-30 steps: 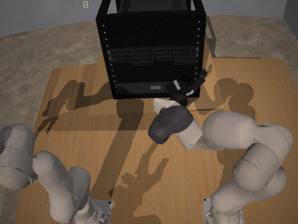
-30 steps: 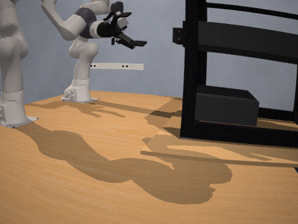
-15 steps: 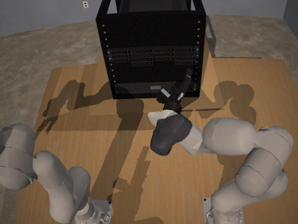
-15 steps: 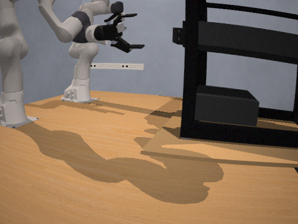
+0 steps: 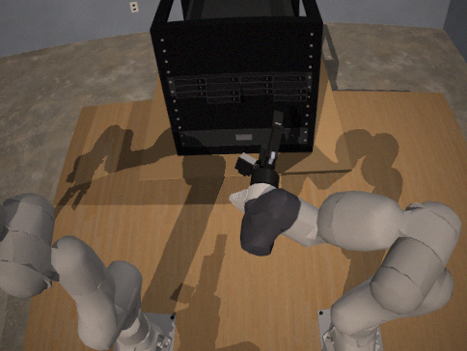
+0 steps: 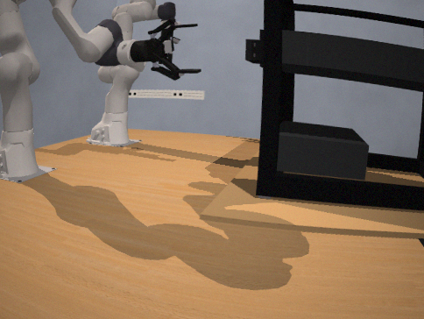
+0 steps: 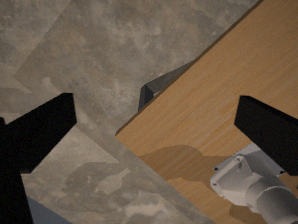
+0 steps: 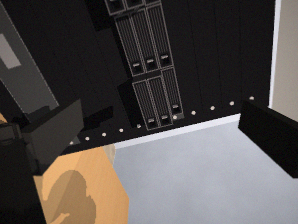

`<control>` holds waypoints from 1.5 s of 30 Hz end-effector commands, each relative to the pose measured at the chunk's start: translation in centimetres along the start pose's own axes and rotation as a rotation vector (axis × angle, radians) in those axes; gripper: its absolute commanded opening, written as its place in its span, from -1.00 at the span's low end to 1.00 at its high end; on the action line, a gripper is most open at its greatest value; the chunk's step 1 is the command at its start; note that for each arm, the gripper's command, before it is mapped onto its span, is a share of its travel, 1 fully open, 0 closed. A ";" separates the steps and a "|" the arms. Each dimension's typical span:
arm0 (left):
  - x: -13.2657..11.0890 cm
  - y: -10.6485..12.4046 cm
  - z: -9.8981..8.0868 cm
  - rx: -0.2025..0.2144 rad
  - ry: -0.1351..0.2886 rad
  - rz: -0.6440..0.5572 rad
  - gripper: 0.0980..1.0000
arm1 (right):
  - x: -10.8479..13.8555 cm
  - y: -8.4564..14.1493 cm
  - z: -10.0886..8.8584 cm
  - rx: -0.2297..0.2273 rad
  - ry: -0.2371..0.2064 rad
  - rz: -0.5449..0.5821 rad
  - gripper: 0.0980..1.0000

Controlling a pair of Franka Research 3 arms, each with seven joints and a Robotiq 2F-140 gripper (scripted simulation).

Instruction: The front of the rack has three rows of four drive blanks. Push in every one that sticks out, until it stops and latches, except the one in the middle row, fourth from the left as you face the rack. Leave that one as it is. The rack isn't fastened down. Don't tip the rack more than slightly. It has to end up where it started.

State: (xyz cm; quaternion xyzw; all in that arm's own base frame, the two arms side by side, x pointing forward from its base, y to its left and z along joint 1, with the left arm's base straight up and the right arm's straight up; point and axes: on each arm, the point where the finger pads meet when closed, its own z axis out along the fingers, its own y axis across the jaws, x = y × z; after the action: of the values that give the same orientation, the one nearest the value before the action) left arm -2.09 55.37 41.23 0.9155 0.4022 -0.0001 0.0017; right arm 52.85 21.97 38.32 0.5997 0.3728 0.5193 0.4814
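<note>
Rack (image 5: 246, 53) (image 6: 271, 109) (image 8: 210, 50) toward tabletop's (image 5: 285, 294) (image 6: 109, 280) (image 7: 210, 95) (image 8: 115, 185) far edge, drive blanks (image 5: 257, 85) (image 6: 252, 51) (image 8: 145, 42) on its front. Right hand (image 5: 278, 117) (image 6: 198, 48) (image 8: 161, 112) wide — before the rack, apart. Left hand (image 7: 156, 107) wide — above a tabletop corner.

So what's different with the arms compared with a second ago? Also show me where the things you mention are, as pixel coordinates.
The right fingers (image 5: 277, 117) (image 6: 199, 48) have swung toward the left of the top view and now point more directly at the rack (image 5: 236, 55) (image 6: 276, 96) (image 8: 225, 50). They've also rolled, one now above the other. Nothing was grasped or released. The rack and left arm (image 5: 82, 265) look unchanged.
</note>
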 end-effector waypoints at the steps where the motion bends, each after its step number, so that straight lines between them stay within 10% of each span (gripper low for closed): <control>1: -0.1 -0.1 -0.1 0.003 0.002 0.002 1.00 | 1.0 -0.5 -0.6 0.013 0.042 -0.106 1.00; 45: -0.1 -0.1 -0.1 0.003 0.002 0.002 1.00 | 2.8 -2.3 -2.6 0.021 0.138 -0.265 1.00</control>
State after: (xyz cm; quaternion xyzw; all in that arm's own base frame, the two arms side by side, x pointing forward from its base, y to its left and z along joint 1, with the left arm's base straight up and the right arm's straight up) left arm -2.09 55.37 41.23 0.9155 0.4022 -0.0001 0.0017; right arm 51.02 25.57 36.78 0.5175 0.4820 0.4888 0.5108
